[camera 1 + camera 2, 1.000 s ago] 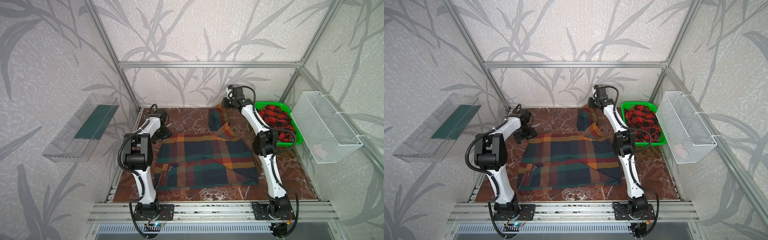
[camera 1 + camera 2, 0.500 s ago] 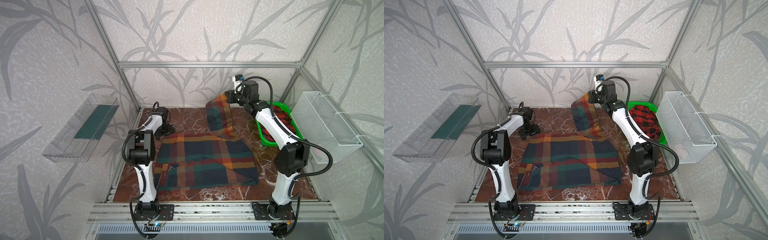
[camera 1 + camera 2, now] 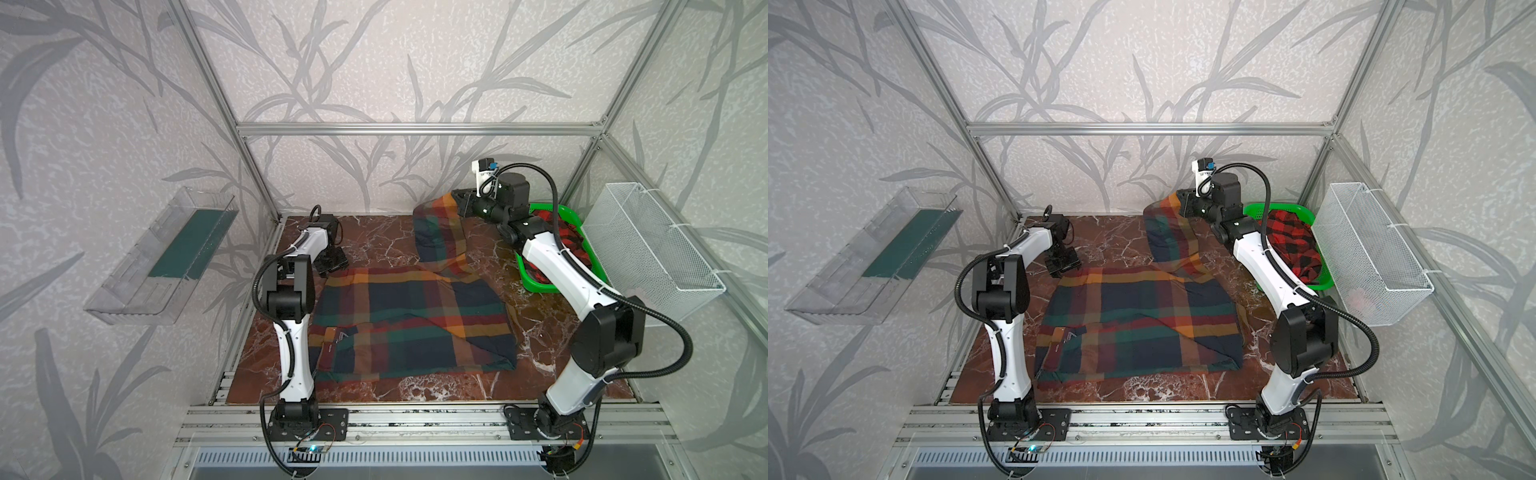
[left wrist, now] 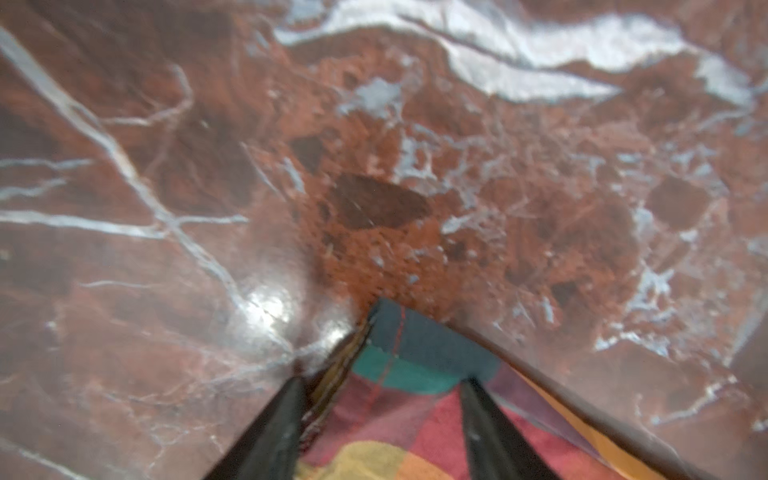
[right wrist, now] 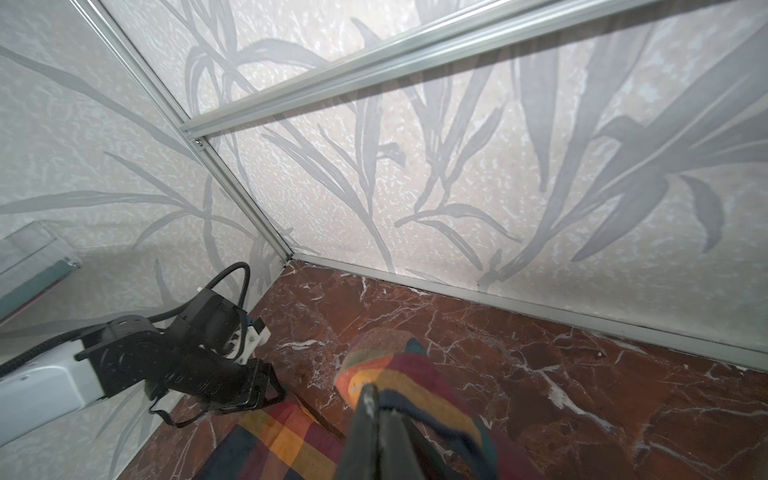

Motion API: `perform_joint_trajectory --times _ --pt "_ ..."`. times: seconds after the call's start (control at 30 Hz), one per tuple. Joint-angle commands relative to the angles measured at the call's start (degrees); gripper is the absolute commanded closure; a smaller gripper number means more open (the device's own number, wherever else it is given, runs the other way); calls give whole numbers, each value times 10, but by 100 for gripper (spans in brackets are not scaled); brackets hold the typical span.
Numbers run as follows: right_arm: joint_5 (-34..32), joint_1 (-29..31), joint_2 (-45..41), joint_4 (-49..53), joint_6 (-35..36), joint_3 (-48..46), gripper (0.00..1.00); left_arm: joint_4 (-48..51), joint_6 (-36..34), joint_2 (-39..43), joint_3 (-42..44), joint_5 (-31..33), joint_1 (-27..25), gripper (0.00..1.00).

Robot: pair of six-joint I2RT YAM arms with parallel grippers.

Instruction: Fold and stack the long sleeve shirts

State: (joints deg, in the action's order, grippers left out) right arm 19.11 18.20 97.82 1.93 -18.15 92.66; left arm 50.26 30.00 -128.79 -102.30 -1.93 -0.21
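The sleeve fold seems in hand on the multicolour plaid shirt (image 3: 411, 320) lying in the middle of the surface (image 3: 540, 332): the right jaws pinch its sleeve (image 3: 440, 237) aloft by the far edge, the left jaws stand spread astride its far-left corner (the red-and-black check shirt (image 3: 1293, 245) sits in the green basket (image 3: 1324, 284)), so next the sleeve wants laying inward.

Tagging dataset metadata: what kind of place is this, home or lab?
Likely a lab robot cell, not a home: silver aluminium frame bars edge leaf-print wall panels, and two white-and-black robot arms are bolted to a metal rail beside the red marble-look tabletop.
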Motion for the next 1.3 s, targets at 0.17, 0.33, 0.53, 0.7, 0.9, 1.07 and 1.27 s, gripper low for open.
perform_joint_trajectory --times 0.17,0.33,0.53,0.7,0.9,1.07,1.27 --pt "20 3 -57 -55 -17 -37 100 25 -9 -18 -18 27 1 57" --pt "28 3 -78 -63 -22 -52 100 23 -11 -19 -21 32 1 68" --pt "34 3 -107 -77 -37 -76 100 20 -15 -7 -20 37 -1 88" --pt "26 3 -144 -80 -42 -108 100 5 -24 46 7 56 -5 100" --pt "-5 3 -214 -77 -34 -164 100 -41 -41 136 93 148 -35 100" --pt "-28 3 -268 -77 -25 -210 100 -68 -50 190 152 254 -84 100" --pt "-35 3 -335 -59 -30 -263 100 -91 -22 253 228 377 -141 100"
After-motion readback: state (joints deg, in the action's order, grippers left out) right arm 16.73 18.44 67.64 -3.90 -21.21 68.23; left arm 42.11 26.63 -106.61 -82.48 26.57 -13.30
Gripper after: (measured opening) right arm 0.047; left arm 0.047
